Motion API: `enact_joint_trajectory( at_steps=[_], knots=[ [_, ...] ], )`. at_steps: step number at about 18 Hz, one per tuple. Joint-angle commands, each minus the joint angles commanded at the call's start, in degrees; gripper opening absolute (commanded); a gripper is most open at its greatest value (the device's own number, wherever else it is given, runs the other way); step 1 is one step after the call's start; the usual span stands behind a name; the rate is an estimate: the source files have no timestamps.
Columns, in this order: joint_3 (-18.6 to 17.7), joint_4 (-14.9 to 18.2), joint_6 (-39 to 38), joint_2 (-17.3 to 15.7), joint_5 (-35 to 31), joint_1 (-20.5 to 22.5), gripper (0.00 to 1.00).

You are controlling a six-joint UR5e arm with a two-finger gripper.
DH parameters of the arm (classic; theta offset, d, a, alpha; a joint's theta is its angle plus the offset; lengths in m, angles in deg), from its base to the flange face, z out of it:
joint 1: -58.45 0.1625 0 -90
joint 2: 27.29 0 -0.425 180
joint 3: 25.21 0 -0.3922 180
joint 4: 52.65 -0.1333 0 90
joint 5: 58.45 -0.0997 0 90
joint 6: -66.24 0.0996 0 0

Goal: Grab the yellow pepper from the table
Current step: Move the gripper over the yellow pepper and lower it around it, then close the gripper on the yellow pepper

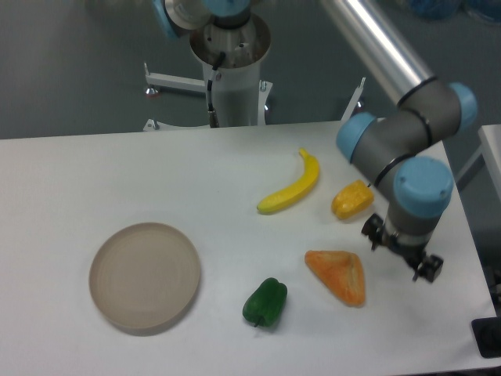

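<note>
Fingers of our gripper (pixel 401 254) are visible below the wrist, and they are wide apart. We see the arm reach down from upper left, its wrist bent over the table (pixel 70 172), just right of the yellow pepper (pixel 351 200). That pepper lies free, long axis running lower left to upper right
</note>
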Motion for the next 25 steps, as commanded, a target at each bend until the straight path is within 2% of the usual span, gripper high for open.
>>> enact_joint_trajectory(
  at_steps=[7,10,17,20,25],
  knots=[
    [-12.7,0.2,4.1,-6.7,-3.3,0.4,0.99],
    [-16.2,-0.5,4.2,-8.0,-3.4,0.4,0.99],
    [-18.5,-0.9,6.7,-8.1,-3.5,-0.1,0.99],
    [-20.6,-4.4,7.0,-8.3,-3.6,0.0,0.99],
    [-22.2,-4.9,6.9,-9.0,-3.5,-0.1,0.99]
  ],
)
